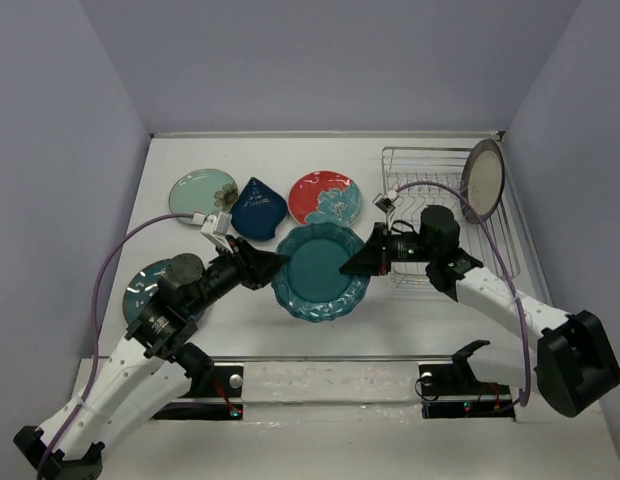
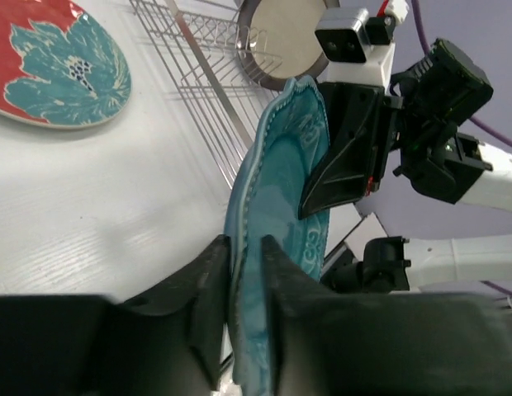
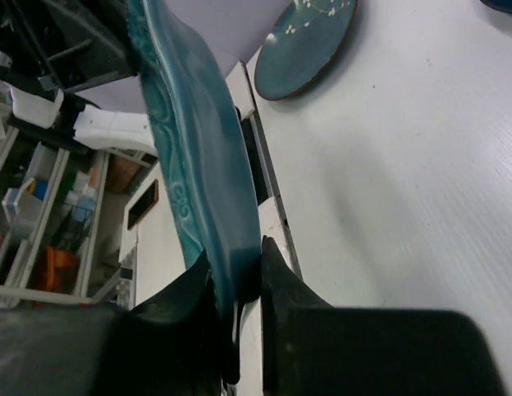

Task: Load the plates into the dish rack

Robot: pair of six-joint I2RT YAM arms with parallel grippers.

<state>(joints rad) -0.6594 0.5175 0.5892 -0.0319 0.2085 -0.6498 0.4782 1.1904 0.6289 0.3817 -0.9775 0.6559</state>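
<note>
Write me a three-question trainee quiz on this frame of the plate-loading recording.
1. Which plate sits between the fingers of both the left gripper and the right gripper? A) red floral plate B) teal scalloped plate C) navy teardrop plate
2. True or false: the dish rack holds no plate.
3. How many plates lie flat on the table?
Key: 1: B. 2: False; the cream plate stands in it. 3: Four: mint-green plate, navy plate, red plate, blue-teal plate.
</note>
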